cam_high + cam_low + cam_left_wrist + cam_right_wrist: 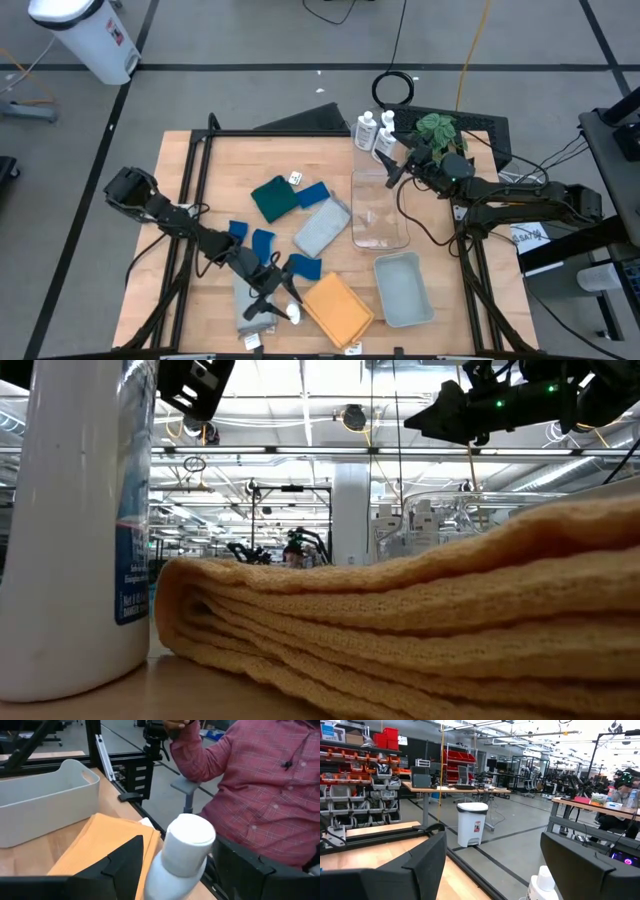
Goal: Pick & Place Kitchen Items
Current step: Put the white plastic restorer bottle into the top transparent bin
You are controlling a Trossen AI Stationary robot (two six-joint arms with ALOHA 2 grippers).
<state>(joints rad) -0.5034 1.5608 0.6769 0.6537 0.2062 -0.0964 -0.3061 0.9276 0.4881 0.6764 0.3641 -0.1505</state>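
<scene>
The left gripper (275,305) is open around a white bottle (181,856) beside the orange cloth (337,309). The right gripper (392,172) hangs spread and empty above the clear bin (380,212).

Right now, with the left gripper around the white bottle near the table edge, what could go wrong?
1. The small white bottle with a blue label sits between the left gripper fingers close to the table's front edge; a slip could send it off the table.
2. The folded orange cloth lies right beside it, so a nudged bottle may tip onto it.
3. A person in a red checked shirt sits near that edge, within the arm's likely sweep.
</scene>
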